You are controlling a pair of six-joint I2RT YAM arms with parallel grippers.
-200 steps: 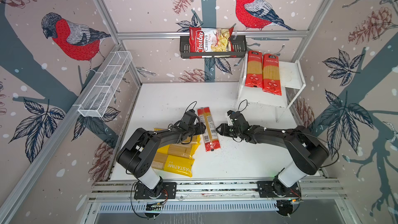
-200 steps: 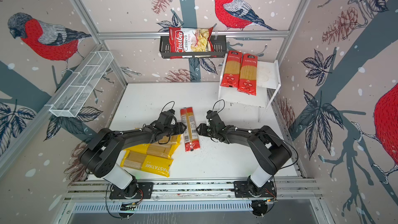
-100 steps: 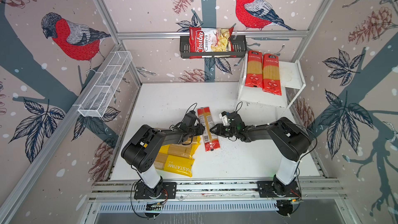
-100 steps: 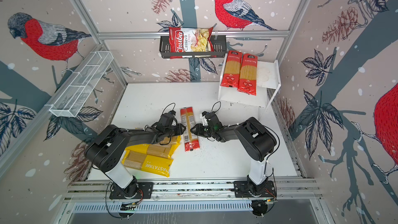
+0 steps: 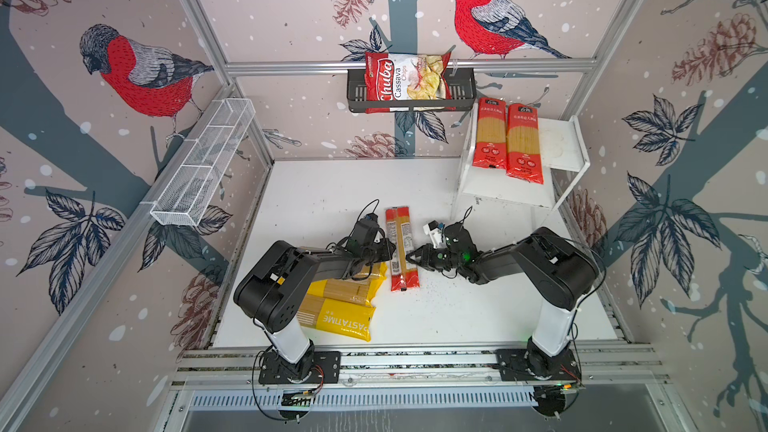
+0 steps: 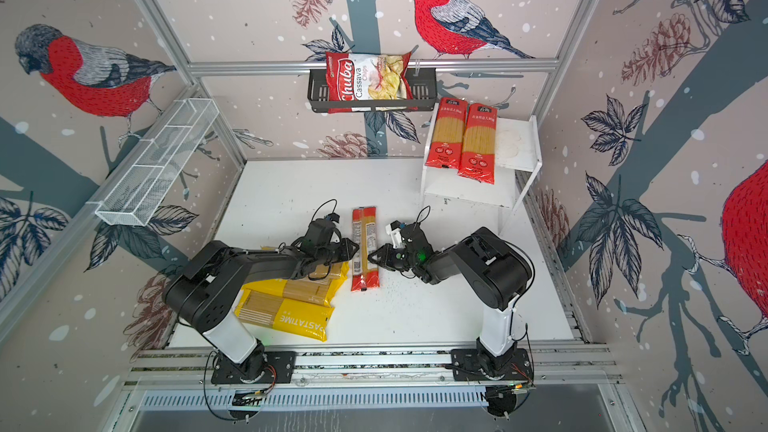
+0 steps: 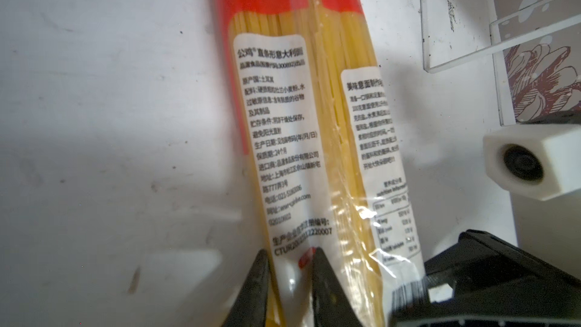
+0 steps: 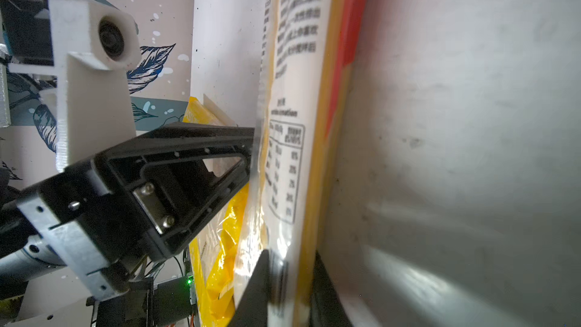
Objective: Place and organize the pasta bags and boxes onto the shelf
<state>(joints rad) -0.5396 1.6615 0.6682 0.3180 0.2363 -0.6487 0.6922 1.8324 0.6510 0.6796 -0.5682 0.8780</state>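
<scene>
One red pasta packet (image 5: 402, 238) (image 6: 365, 234) lies label side up in mid-table. My left gripper (image 5: 390, 248) (image 7: 289, 254) is shut on its left long edge. My right gripper (image 5: 409, 258) (image 8: 290, 262) is shut on its right long edge, opposite the left one. Two more red packets (image 5: 490, 139) (image 5: 524, 144) lie side by side on the top board of the white shelf (image 5: 567, 147) (image 6: 517, 143) at the back right. Yellow PASTATIME packets (image 5: 343, 320) (image 6: 291, 313) are stacked at the front left, partly hidden under my left arm.
A black wall basket (image 5: 461, 91) on the back rail holds a Chuba cassava chips bag (image 5: 405, 81). A long white wire-mesh basket (image 5: 203, 164) hangs on the left wall. Crumbs dot the table to the right of the red packet.
Both grippers have closed onto the red packet's long edges. The right gripper moved left to reach the packet; the left one stayed almost in place as it closed.
</scene>
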